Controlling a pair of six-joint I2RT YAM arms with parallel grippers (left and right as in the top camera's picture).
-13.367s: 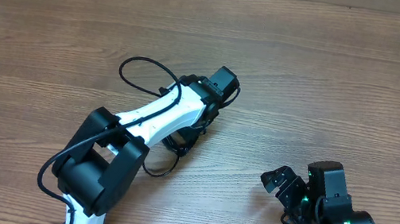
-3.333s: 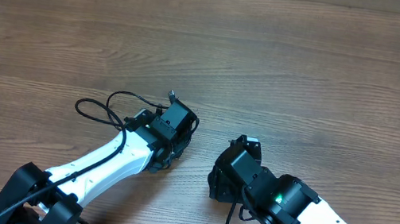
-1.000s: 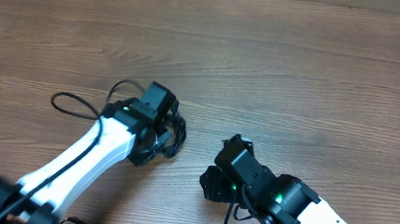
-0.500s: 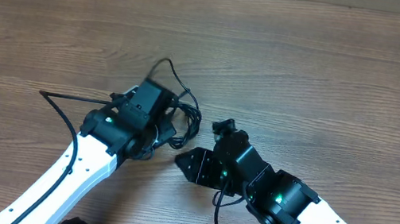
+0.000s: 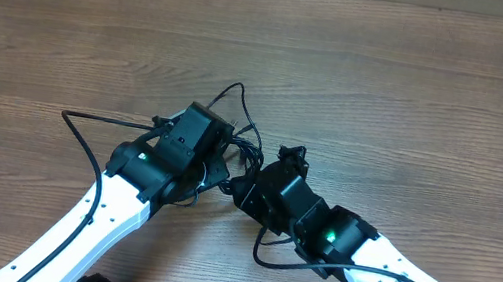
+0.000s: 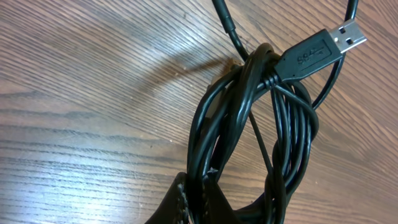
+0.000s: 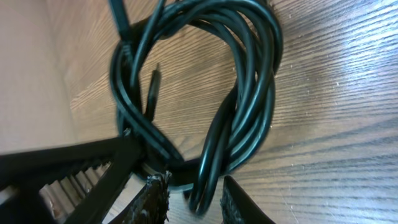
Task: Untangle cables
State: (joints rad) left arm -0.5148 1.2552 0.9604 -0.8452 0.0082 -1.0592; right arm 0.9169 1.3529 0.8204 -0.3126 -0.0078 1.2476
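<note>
Right end effector [image 7: 196, 198] has reached the cables [image 6: 292, 130], spread astride them; left end effector [image 6: 202, 202] pinches them.

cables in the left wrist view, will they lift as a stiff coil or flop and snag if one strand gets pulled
Probably floppy: the cables are thin and lie in loose, uneven loops. They are likely to snag, since the cord behind the USB plug wraps around the bundle. Pulling one strand would probably drag the whole coil, which looks light.
</note>
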